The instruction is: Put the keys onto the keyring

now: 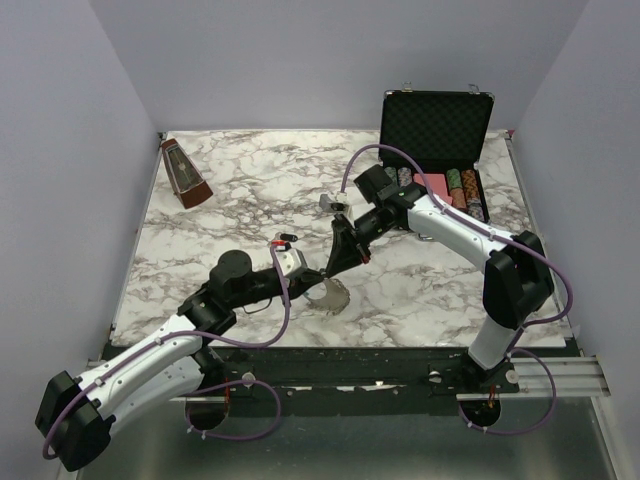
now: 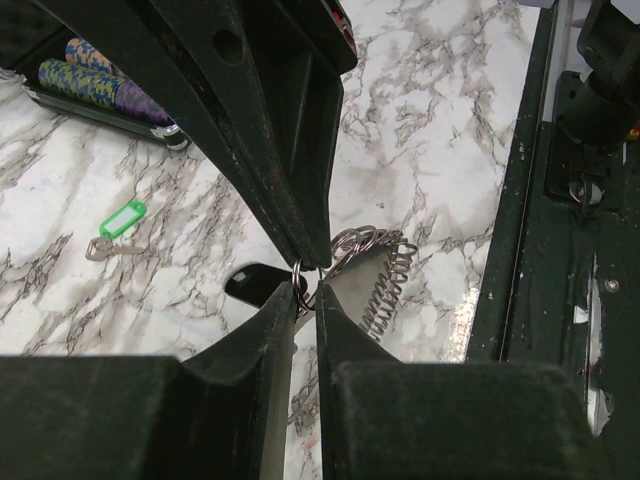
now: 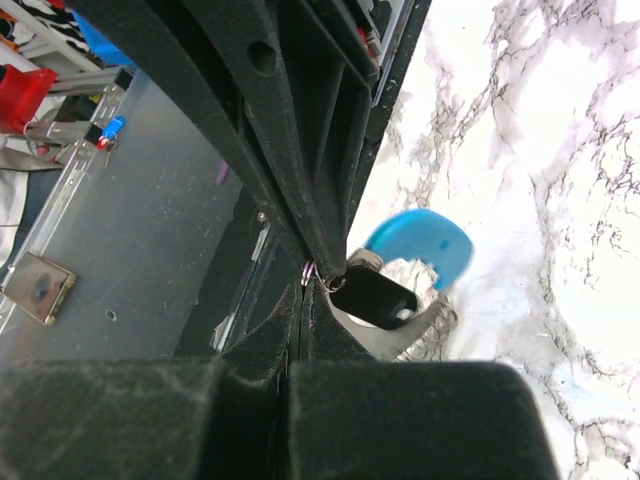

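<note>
**Over mid-table: keyring pinched between both grippers**

Item: keyring (image 1: 333, 297), held up by its top over the table (image 1: 250, 170). The coil and light blue section hang below the meeting fingertips. Whether the lower end rests on the marble cannot be told.

Right gripper (image 3: 308, 285): clamped tight on a thin wire loop of the ring, probably as a steadying anchor.

Left gripper (image 2: 306, 288): jaws drawn almost together on the same loop from the opposite side, likely to work the wire for threading.

Black key (image 3: 372, 296): hangs at the loop, just under the tips.

Green key (image 2: 120, 225): lies on the marble, well apart, not yet on.

Pose: the left arm is stretched low and forward. The right arm reaches across, wrist angled down to meet it.
</note>
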`<state>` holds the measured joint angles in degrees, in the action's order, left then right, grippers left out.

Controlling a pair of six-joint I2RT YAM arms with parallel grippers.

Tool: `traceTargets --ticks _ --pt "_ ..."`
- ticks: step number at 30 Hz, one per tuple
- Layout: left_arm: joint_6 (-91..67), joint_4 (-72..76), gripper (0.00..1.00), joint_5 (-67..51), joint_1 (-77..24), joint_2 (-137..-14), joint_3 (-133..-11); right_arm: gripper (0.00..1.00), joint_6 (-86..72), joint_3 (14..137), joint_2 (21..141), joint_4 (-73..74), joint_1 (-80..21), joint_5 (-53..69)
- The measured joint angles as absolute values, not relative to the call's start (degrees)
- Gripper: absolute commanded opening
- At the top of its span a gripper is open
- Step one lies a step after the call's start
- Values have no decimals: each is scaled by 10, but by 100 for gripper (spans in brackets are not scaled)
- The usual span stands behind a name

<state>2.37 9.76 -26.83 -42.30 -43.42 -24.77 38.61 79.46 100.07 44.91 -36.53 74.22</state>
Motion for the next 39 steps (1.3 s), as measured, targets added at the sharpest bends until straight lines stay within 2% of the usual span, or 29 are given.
traceTargets --ticks 14,29,39 --pt "14 41 0 -272 -413 -445 -281 1 387 795 1001 447 -368 738" --pt "-36 -105 0 -234 -408 -509 -387 8 298 795 986 389 -378 664" --pt "-49 -131 0 -225 -407 -521 -401 12 274 795 986 378 -387 636"
